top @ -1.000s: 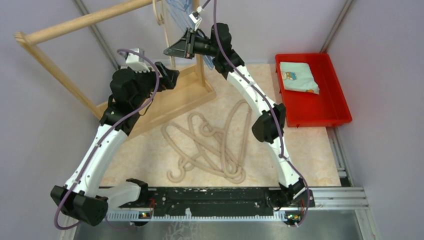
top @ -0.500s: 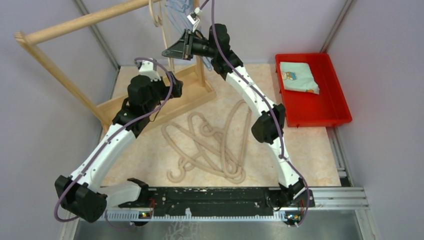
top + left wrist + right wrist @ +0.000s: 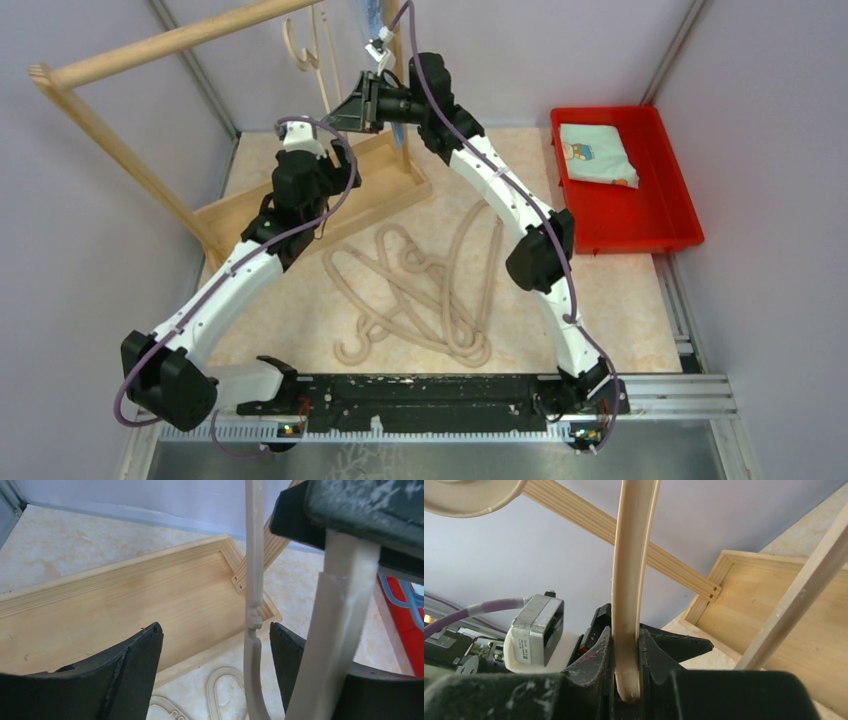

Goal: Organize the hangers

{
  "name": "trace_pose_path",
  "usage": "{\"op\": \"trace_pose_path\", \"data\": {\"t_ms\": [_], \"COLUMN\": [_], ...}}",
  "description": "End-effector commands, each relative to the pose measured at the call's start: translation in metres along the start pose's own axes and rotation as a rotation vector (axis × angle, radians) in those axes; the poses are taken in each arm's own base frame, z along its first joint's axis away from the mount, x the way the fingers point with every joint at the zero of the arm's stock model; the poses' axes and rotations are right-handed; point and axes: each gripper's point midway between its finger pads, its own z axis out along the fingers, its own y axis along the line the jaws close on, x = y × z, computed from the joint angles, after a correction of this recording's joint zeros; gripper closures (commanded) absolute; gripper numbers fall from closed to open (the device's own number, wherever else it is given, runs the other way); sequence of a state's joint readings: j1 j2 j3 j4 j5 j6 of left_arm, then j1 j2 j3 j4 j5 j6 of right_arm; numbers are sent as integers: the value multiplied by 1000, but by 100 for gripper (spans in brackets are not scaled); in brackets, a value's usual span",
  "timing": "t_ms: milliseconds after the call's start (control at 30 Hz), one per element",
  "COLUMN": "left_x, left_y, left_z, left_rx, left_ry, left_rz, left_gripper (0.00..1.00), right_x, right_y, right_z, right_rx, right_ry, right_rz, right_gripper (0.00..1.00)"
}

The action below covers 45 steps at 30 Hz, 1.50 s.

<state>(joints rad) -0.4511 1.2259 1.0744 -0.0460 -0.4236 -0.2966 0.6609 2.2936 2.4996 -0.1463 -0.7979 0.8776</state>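
Over the last second the left arm has come down and turned above the rack's wooden base [image 3: 125, 595]. This brings the left gripper [image 3: 216, 630] close under the right one. The right arm has dropped slightly near the rail, and the hangers hanging there have shifted with it. Judged from this, the step in hand is a handover of one hanger from the right gripper to the left. The left gripper is spread wide. The lower limb of the beige hanger [image 3: 253, 580] runs between its fingers, nearer the right finger, with no contact visible. The right gripper [image 3: 626, 645] is pressed together on that same beige hanger, pinching its upper limb just below the rail. Whether its hook is already over the rail cannot be told. The light-blue hangers [image 3: 375, 15] hang at the top edge of the overhead view. The remaining beige hangers [image 3: 430, 290] lie tangled on the tabletop [image 3: 620, 320] between the arms, not yet sorted.
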Motion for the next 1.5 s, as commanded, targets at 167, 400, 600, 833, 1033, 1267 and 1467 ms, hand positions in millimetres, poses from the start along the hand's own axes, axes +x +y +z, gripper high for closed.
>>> {"op": "trace_pose_path", "data": {"t_ms": [167,400,600,833,1033,1267,1467], "left_x": [-37,-37,-47,-52,-53,-32,-18], "left_y": [12,19,34,42,25,-18,-37], "left_z": [-6,-12,-18,-24,-30,-35,-40], "left_rx": [-71,-97,-179,-237,-220,-183,-188], "left_ry": [-124,-134,-156,-156,-151,-109,-78], "left_rz": [-38,-49,-38,-67,-58,35,86], "left_gripper": [58,100,100,100,100,100,100], "right_x": [-12,-12,-12,-7,-3,-2,-3], "right_y": [75,85,97,115,135,134,132], "right_z": [-24,-30,-54,-88,-108,-131,-154], "right_rx": [-86,-101,-63,-11,-3,80,123], "right_ry": [3,15,30,39,37,5,-26], "right_rz": [-96,-102,-156,-215,-261,-305,-306], "right_gripper": [100,100,71,43,37,33,32]}}
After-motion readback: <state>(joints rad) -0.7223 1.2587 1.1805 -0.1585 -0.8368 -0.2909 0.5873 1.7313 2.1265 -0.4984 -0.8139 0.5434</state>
